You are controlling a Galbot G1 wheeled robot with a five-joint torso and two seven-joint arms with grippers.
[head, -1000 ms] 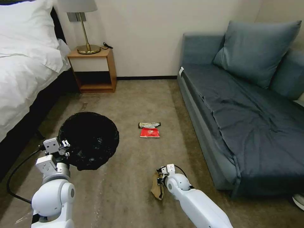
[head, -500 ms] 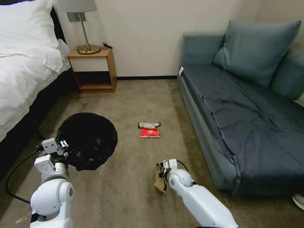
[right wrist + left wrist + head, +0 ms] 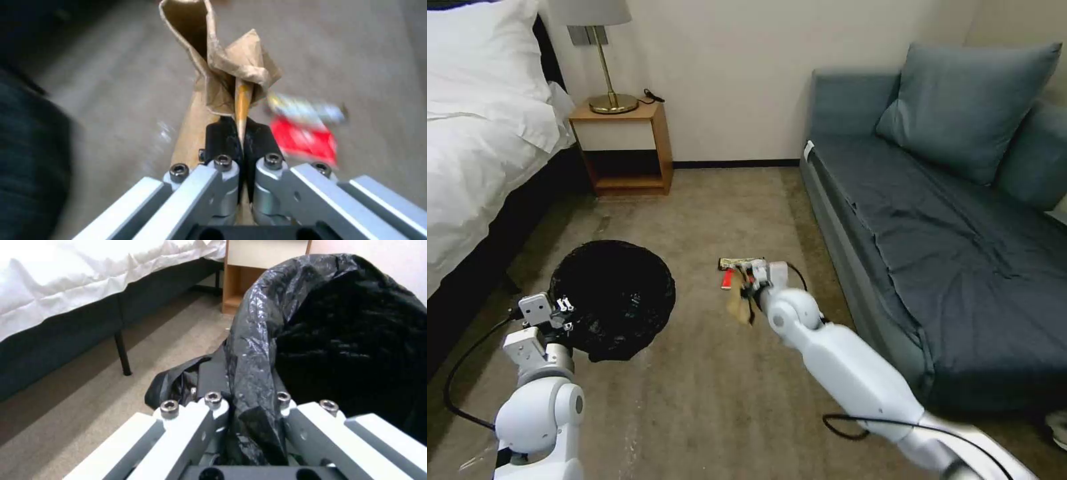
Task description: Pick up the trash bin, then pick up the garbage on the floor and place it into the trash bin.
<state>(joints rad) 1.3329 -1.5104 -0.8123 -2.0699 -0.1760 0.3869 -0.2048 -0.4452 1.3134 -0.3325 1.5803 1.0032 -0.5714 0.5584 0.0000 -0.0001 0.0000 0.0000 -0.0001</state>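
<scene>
Left gripper (image 3: 564,313) low at the robot's left, pinching the bag-covered rim of the bin (image 3: 614,297). In the left wrist view the fingers (image 3: 212,380) sit pressed on either side of the black liner fold. Bin mouth faces up toward the head camera, near the bed (image 3: 480,147).

Right gripper (image 3: 746,283) out over the carpet (image 3: 707,400) mid-room, jaws pressed together on the brown paper bag (image 3: 738,305). Bag hangs crumpled from the gripper, clear of the floor. Right wrist view: paper edge clamped between the black pads (image 3: 220,136).

Red packet (image 3: 305,141) and yellow-black wrapper (image 3: 307,110) lie on the carpet side by side, touching, just past the held bag; partly hidden behind the gripper in the head view. Sofa (image 3: 947,227) to the right.
</scene>
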